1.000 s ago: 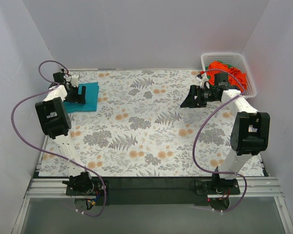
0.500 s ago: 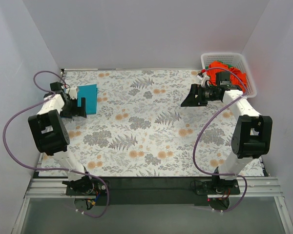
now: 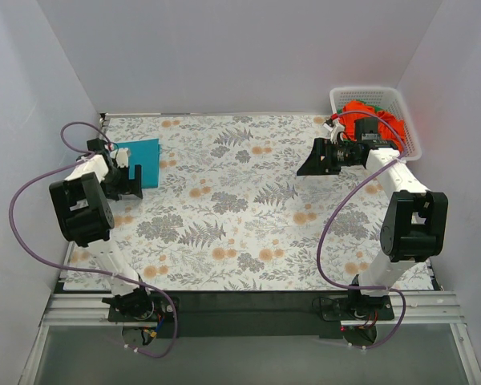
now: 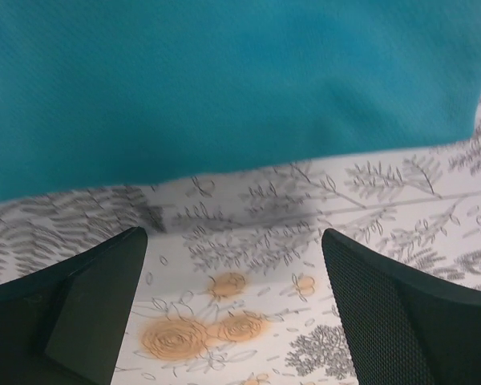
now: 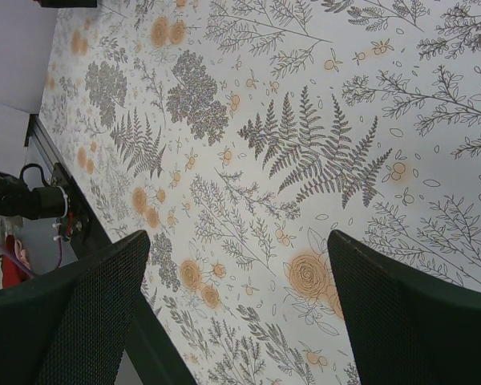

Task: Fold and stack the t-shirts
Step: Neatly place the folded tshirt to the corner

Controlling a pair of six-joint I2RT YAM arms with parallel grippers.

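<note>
Grippers: both wide, both empty

My left gripper (image 4: pixel 234 273) sits spread just short of the folded teal t-shirt (image 4: pixel 224 80), far-left on the table (image 3: pixel 248 216). My right gripper (image 5: pixel 236 273) gapes over floral print. The orange-red t-shirt (image 3: pixel 367 112) is in the basket (image 3: pixel 365 90), bunched, I think.

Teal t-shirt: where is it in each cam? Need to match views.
Top external: the folded teal t-shirt lies flat at the far-left corner of the table, partly behind the left arm.
Left wrist: it fills the upper half of the picture, with its straight edge running across the middle.
Right wrist: not in it.
Shared landmark: the floral tablecloth, with grey ferns and orange flowers, shows in all three views.
</note>
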